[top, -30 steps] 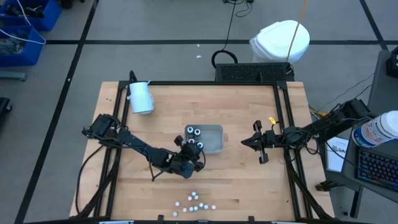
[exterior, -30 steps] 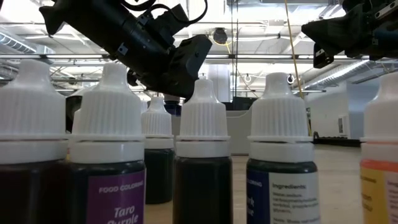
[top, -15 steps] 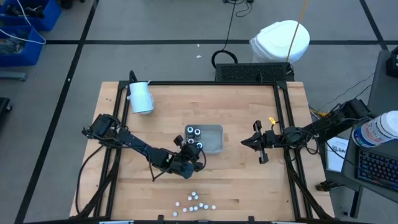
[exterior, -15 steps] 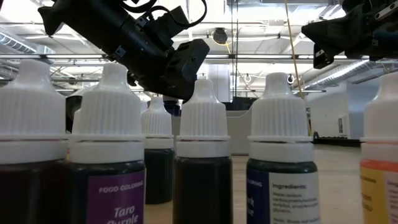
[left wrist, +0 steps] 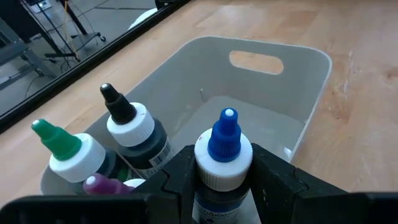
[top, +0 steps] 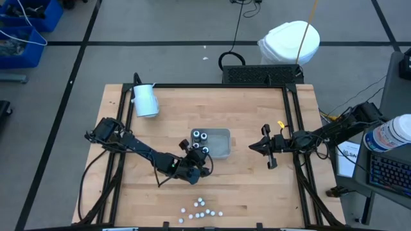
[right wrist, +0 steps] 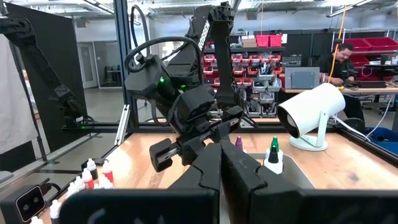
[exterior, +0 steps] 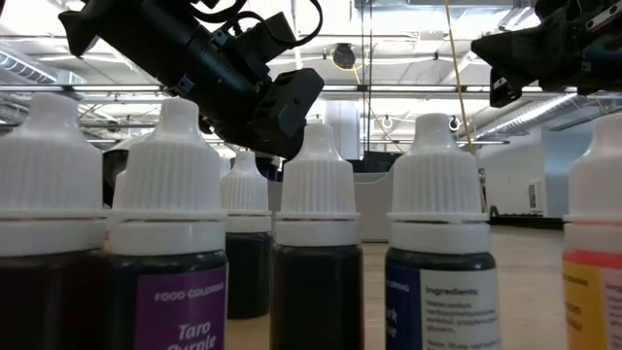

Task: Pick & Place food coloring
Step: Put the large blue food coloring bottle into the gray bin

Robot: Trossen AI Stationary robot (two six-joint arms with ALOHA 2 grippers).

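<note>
A: What sits left of the tray (top: pixel 220 142)?
B: A white cylinder (top: pixel 145 100), held sideways on a stand, well off toward the far left corner. Nearer, the left gripper (left wrist: pixel 219 180) is clamped on one bottle (left wrist: pixel 222 163) with a blue tip, held at the tray's near left corner.

A: How many bottles are inside the tray?
B: Three bunched at its left end: green tip (left wrist: pixel 69 152), black tip (left wrist: pixel 130 127), purple tip (left wrist: pixel 104 185).

A: And the rest of the food coloring?
B: A cluster of small bottles (top: pixel 201 209) stands in front of the tray, near the table edge. I count about ten from above, though that is uncertain.

A: To the right of the tray?
B: The right gripper (top: pixel 254 147), jaws pressed together, grasping nothing, hovering just beside it.
</note>
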